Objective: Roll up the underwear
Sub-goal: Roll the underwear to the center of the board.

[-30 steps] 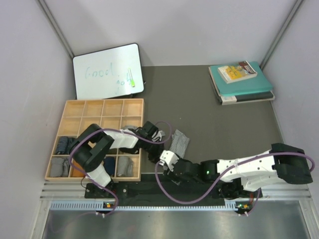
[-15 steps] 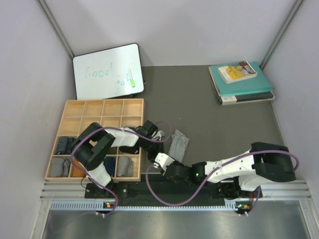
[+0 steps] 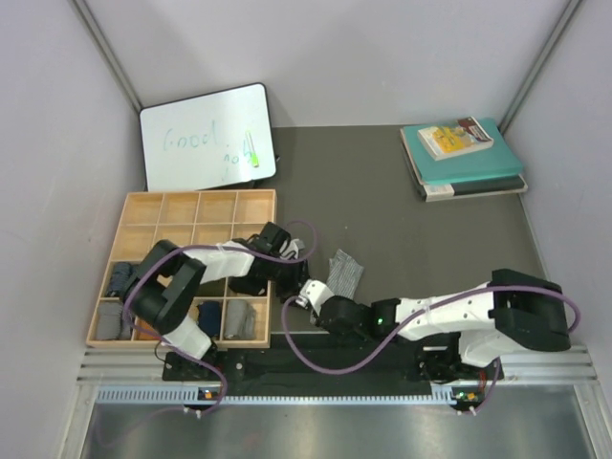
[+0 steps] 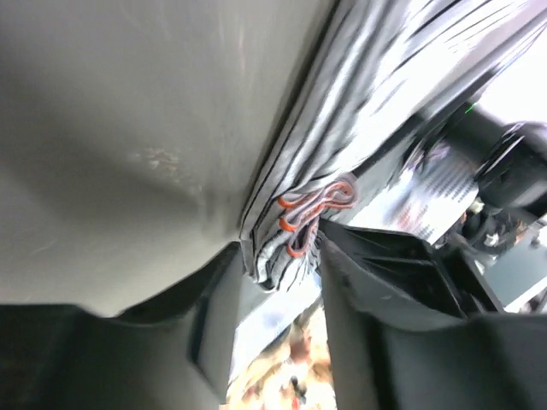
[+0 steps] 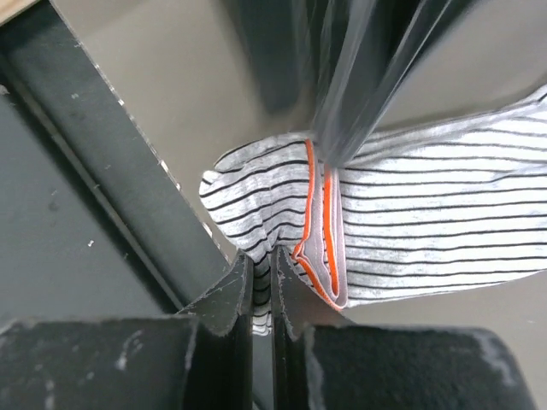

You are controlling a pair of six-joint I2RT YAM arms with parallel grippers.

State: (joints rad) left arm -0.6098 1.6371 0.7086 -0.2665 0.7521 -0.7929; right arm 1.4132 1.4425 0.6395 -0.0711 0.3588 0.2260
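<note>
Dark grey matte worktop [image 3: 411, 239], walled by pale lilac panels [image 3: 382, 57], carries the finely grey-and-white striped cloth underwear [image 3: 345, 273]. The left claw [image 4: 275, 256] is opening while the right claw [image 5: 261, 266] pinches its orange-trimmed edge, and the cloth spreads just beyond them.

A robotics lab test cell is being shown. A dark table [image 3: 411, 239] is being boxed in by plain pale panels [image 3: 382, 57] joined by metal struts [image 3: 107, 53]. Along the lower edge of the frame, two cabled robot arms, left [image 3: 186, 277] and right [image 3: 459, 311], are being carried on a black base rail [image 3: 287, 365]. Props are being laid out as for a trial: a handwritten whiteboard [image 3: 206, 134] at upper left, a wooden compartment tray [image 3: 182, 206] at left, stacked books [image 3: 469, 158] at upper right.
</note>
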